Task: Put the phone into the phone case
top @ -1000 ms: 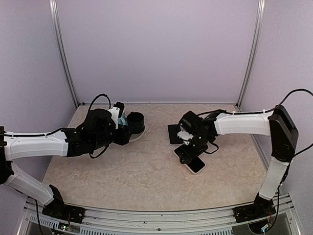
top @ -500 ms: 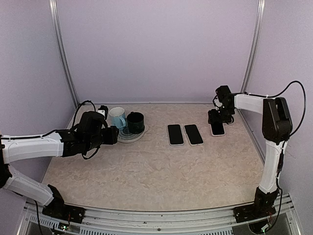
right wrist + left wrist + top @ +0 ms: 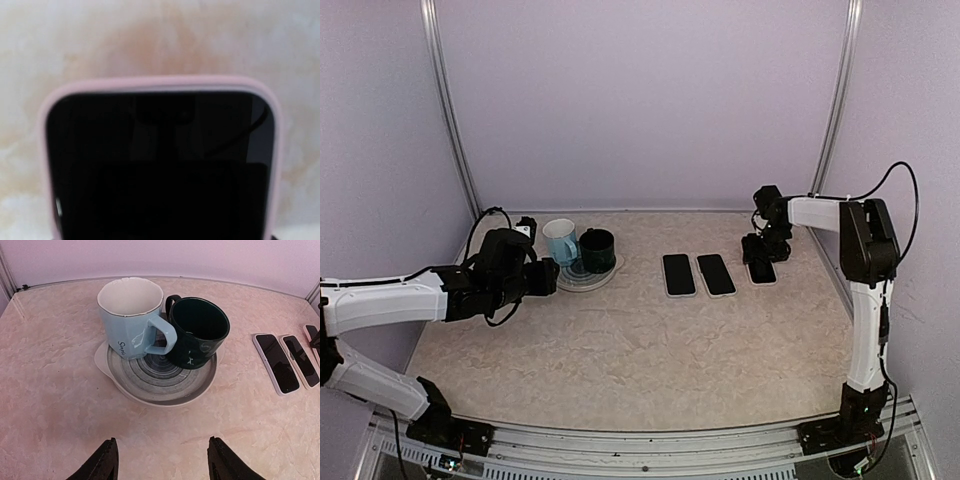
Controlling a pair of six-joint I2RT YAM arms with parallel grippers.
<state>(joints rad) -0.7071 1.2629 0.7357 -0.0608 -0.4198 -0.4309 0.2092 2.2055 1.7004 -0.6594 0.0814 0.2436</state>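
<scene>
Three phones lie in a row at the back right of the table: one (image 3: 678,274), one (image 3: 716,274) and a third (image 3: 761,270). My right gripper (image 3: 758,250) is down on the third phone's far end. The right wrist view is filled by that phone's dark screen (image 3: 160,165) sitting inside a pink case (image 3: 160,83); my fingers do not show there. My left gripper (image 3: 163,462) is open and empty, well above the table in front of the plate, as the top view (image 3: 545,277) also shows. All three phones also show in the left wrist view, the first (image 3: 276,362) nearest the plate.
A grey-ringed plate (image 3: 150,385) holds a light blue mug (image 3: 132,320) and a dark green mug (image 3: 197,332) at the back left, also in the top view (image 3: 582,250). The right wall post (image 3: 830,120) is close behind the right arm.
My right arm has swung from the table's middle to the far right, and the third phone now lies there in line with the others. My left gripper has drawn back from the mugs.
</scene>
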